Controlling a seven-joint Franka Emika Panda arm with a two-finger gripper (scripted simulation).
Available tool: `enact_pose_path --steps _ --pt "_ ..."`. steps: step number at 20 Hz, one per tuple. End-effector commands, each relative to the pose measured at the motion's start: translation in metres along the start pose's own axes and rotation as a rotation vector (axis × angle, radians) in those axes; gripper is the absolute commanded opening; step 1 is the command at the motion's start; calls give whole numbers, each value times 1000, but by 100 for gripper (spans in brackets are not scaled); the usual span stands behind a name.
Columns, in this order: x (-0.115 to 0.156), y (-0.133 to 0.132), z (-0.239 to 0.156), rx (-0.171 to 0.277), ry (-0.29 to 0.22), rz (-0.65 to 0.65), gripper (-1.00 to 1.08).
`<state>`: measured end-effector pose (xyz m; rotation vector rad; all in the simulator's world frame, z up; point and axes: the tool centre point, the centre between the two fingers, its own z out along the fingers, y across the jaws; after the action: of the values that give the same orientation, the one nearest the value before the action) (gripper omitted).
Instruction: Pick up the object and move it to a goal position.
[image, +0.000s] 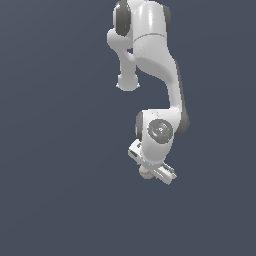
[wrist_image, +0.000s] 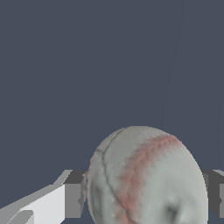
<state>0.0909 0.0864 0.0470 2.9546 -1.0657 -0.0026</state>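
The object is an off-white ball (wrist_image: 146, 179) with a red seam, and it fills the gap between my gripper's (wrist_image: 144, 199) two fingers in the wrist view. Both grey finger pads (wrist_image: 74, 197) press against its sides, so the gripper is shut on it. In the exterior view only a small pale part of the ball (image: 144, 173) peeks out under the white hand, and the gripper (image: 150, 173) points downward. The goal position carries no visible mark in either view.
The white arm (image: 150, 60) reaches down from the top of the exterior view. Behind it and around it there is only a plain dark blue-grey surface (image: 60, 150).
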Motion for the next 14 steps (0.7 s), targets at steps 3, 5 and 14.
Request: enact_pose_path --steps 3,5,14 --pt "-2 1 -5 0 0 0 -100" --pt "-3 2 -10 0 0 0 -100" --pt "-17 13 -55 1 0 0 -100"
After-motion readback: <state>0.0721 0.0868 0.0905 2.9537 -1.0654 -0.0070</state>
